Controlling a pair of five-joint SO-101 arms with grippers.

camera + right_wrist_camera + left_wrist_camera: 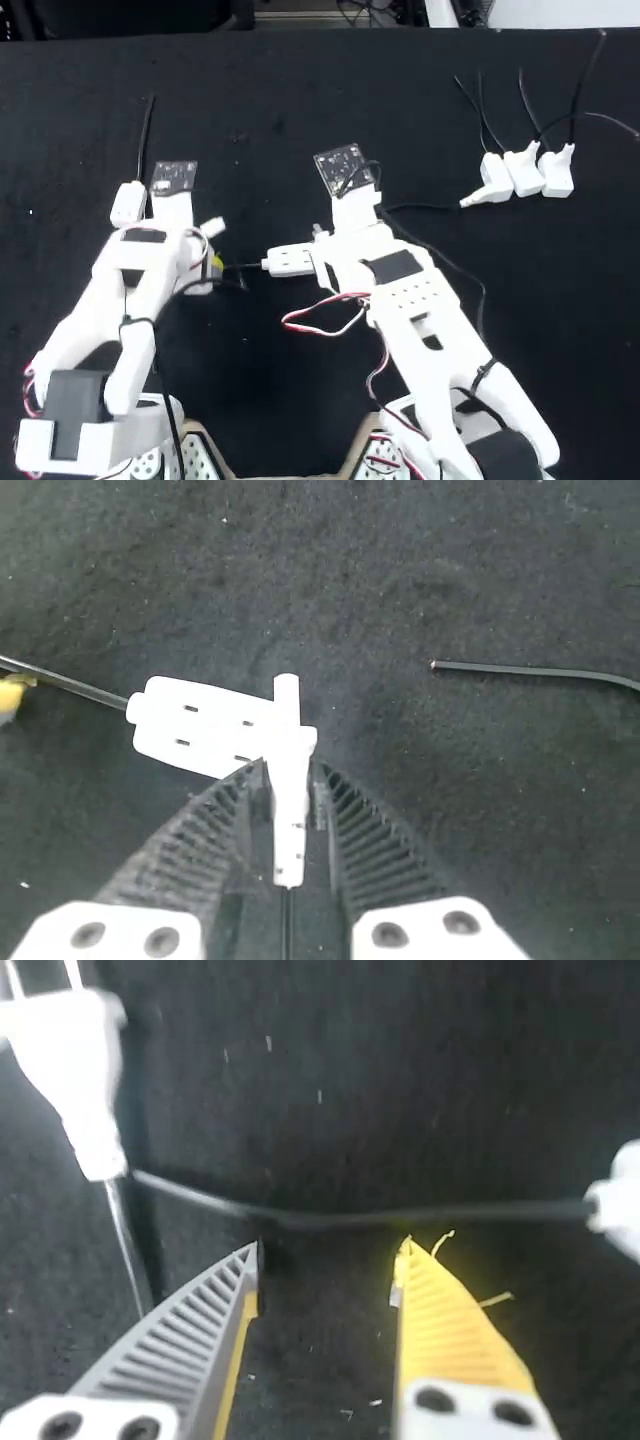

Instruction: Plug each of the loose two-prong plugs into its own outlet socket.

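1. The left gripper (327, 1250) is released. Its ribbed grey finger (200, 1330) and yellow finger (440, 1320) stand well apart, with only the black cloth table (400, 1080) between them.
2. A thin black cord (330, 1218) runs crosswise just beyond both of those fingertips.
3. Farther out, off the grey finger's side, a white plastic two-prong plug (75, 1070) lies loose on the cloth. Its two metal prongs point away from the gripper. In the high view this plug lies just beside the left arm's wrist.
4. The right gripper (288, 770) is clenched. Its two dark ribbed fingers press from both sides on a narrow white plastic piece (288, 825), and a black lead leaves the piece's near end between the fingers.
5. Just past these fingertips the piece meets a rounded white plastic outlet block (195, 728) with four slots. The block sits crosswise and reaches out to one side. I cannot tell whether the block and the piece are one part.
6. From the block's outer end the thin black cord runs toward the left gripper. In the high view the block sits between the two grippers, close against the right one.
7. Well apart from the right gripper, on its outer side, three white plastic plugs (520, 172) lie close together in a row, their black cords trailing away.
8. A loose black cord end (530, 670) lies on the cloth ahead of the right gripper, on the side away from the block.
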